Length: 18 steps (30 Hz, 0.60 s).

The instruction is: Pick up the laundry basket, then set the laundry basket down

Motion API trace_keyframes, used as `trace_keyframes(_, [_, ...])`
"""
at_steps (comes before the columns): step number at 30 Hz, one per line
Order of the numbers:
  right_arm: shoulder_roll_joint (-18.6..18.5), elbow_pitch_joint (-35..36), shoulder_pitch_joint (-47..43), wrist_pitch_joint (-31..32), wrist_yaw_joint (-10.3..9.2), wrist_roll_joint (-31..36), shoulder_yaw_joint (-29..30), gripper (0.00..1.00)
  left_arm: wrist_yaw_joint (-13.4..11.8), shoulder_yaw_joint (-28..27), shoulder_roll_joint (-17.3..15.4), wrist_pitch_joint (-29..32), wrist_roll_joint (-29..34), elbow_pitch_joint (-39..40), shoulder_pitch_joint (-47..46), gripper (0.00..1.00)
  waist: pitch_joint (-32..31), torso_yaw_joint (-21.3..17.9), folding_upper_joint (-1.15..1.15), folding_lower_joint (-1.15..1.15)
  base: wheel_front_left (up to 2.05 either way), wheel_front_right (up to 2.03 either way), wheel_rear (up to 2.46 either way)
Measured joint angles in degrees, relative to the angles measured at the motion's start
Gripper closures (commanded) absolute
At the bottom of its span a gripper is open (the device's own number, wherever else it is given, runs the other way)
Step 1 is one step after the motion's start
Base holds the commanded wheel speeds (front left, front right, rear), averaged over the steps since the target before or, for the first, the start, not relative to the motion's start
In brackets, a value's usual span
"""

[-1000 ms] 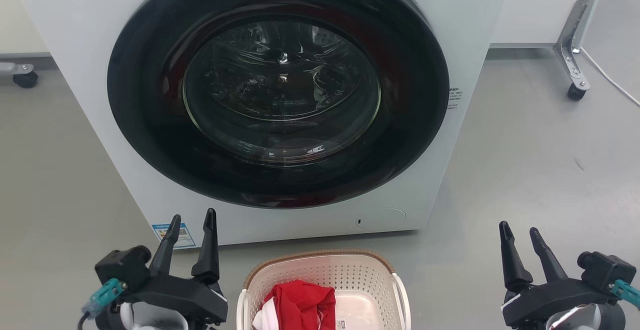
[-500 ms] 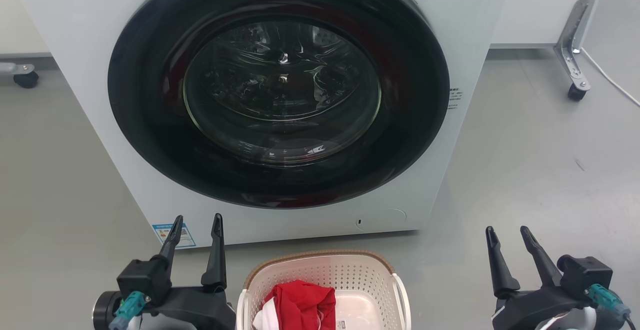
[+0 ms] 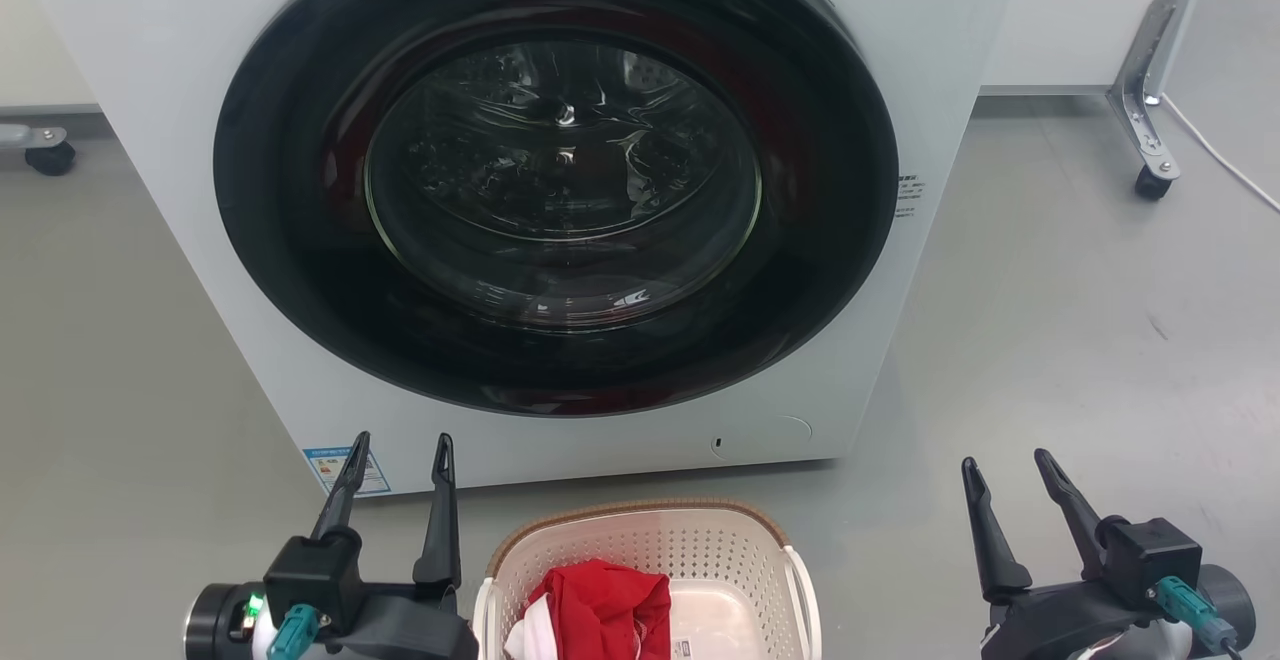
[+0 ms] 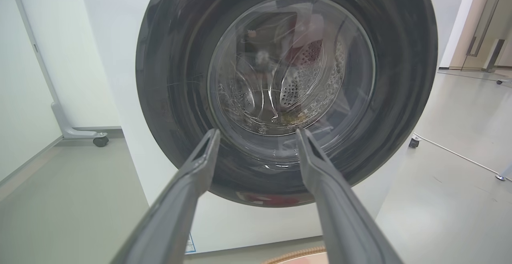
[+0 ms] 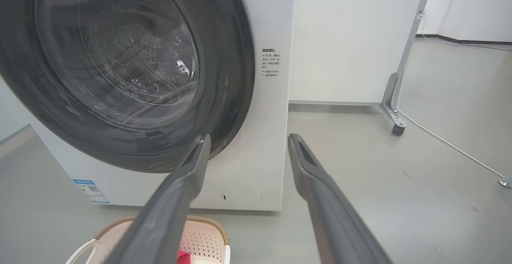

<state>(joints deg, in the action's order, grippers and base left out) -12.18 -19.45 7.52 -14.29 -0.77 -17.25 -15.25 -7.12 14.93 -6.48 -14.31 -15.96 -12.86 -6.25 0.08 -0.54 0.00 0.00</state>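
Unevenly flanking the laundry basket (image 3: 700,548), left gripper (image 3: 402,437), right gripper (image 3: 1005,458), jaws apart, pointing toward washer (image 3: 950,20).

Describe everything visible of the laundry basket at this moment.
The laundry basket is cream-white perforated plastic, rounded-rectangular, with a brown woven-look rim and white side handles. It sits upright on the grey floor before the washing machine, its near part cut off by the head view's edge. Inside lie a red garment, white cloth and a small label. The open left gripper and right gripper flank it, untouching.
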Motion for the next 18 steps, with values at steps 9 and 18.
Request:
trace_keyframes(9, [0.35, 0.01, -0.01, 0.0, 0.0, -0.01, 1.22, 0.0, 0.0, -1.07, 0.81, 0.0, -0.07, -0.14, 0.96, 0.0, -0.03, -0.08, 0.0, 0.0, 0.0, 0.0, 0.0])
trace_keyframes(18, [0.88, 0.11, -0.01, 0.0, 0.13, 0.01, 1.79, 0.0, 0.0, -1.71, 1.16, 0.0, -0.08, -0.76, 1.94, 0.0, -0.1, -0.05, 0.0, 0.0, 0.0, 0.0, 0.0])
